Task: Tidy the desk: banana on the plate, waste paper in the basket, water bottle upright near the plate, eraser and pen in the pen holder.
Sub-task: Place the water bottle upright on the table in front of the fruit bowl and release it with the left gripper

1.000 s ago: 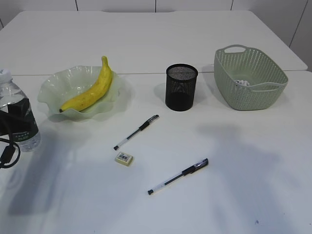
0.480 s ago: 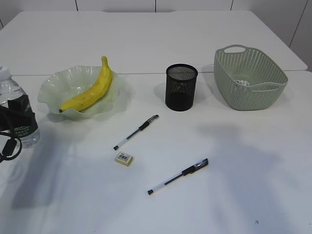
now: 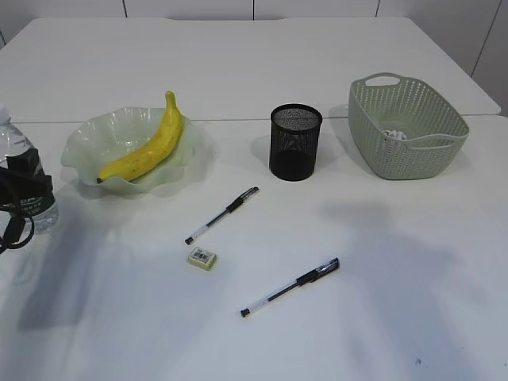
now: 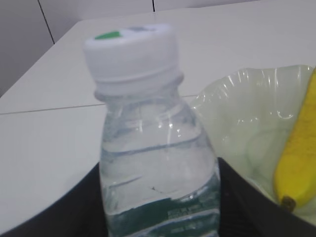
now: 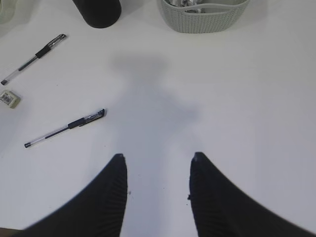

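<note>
My left gripper [image 3: 22,189] [image 4: 160,207] is shut on the clear water bottle [image 3: 11,144] [image 4: 148,138], which stands upright at the far left edge, left of the plate. The yellow banana [image 3: 147,147] [image 4: 298,153] lies on the pale green plate [image 3: 79,143] [image 4: 247,113]. Two pens [image 3: 224,214] [image 3: 292,287] and a small eraser [image 3: 202,258] lie on the table in front of the black mesh pen holder [image 3: 295,143]. White paper [image 3: 394,135] lies in the green basket [image 3: 406,127]. My right gripper [image 5: 158,163] is open and empty above bare table.
In the right wrist view one pen [image 5: 66,128] lies left of the jaws, with the other pen [image 5: 34,58] and the eraser [image 5: 9,98] further left. The pen holder [image 5: 98,10] and basket [image 5: 202,17] are at the top.
My left gripper has carried the water bottle further back and slightly left. Nothing else has moved.
</note>
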Available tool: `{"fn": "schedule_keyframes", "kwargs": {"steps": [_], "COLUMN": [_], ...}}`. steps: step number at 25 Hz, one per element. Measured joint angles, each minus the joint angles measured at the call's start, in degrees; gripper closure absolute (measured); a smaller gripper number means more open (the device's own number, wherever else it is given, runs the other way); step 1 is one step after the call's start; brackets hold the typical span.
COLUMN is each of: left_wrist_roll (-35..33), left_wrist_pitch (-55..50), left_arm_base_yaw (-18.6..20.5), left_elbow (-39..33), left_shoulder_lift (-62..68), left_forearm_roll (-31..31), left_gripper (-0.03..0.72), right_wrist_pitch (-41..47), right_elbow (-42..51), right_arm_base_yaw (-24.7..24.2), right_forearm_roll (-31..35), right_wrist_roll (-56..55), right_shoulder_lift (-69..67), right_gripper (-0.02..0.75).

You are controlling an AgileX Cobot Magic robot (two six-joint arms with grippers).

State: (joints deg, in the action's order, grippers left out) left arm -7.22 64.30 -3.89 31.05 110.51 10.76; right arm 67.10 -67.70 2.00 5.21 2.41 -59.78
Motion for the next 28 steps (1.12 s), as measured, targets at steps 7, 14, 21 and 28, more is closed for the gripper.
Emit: {"fn": "schedule_keyframes", "kwargs": {"steps": [7, 14, 21, 28], "left_wrist_roll": [0.0, -0.6, -1.0, -1.1], "left_wrist_pitch": [1.1, 1.4, 1.4, 1.4], "left_arm_base_yaw": [0.0, 0.3, 0.4, 0.5], "left_elbow": [2.7, 2.8, 2.8, 2.8], "left_shoulder_lift": [2.4, 2.6, 2.6, 2.6], "left_forearm_roll": [0.5, 1.4, 0.3, -0.8], "left_gripper": [0.305, 0.305, 0.305, 0.307], "right_wrist_pitch": [0.0, -0.1, -0.7, -0.9], "right_elbow": [0.0, 0.0, 0.0, 0.0], "right_arm_base_yaw": [0.0, 0.0, 0.0, 0.0], "right_forearm_roll": [0.0, -0.9, -0.9, -1.0], "right_wrist_roll": [0.1, 0.1, 0.1, 0.1], "right_shoulder_lift": [0.0, 0.0, 0.0, 0.0], "right_gripper": [0.423, 0.423, 0.423, 0.423]}}
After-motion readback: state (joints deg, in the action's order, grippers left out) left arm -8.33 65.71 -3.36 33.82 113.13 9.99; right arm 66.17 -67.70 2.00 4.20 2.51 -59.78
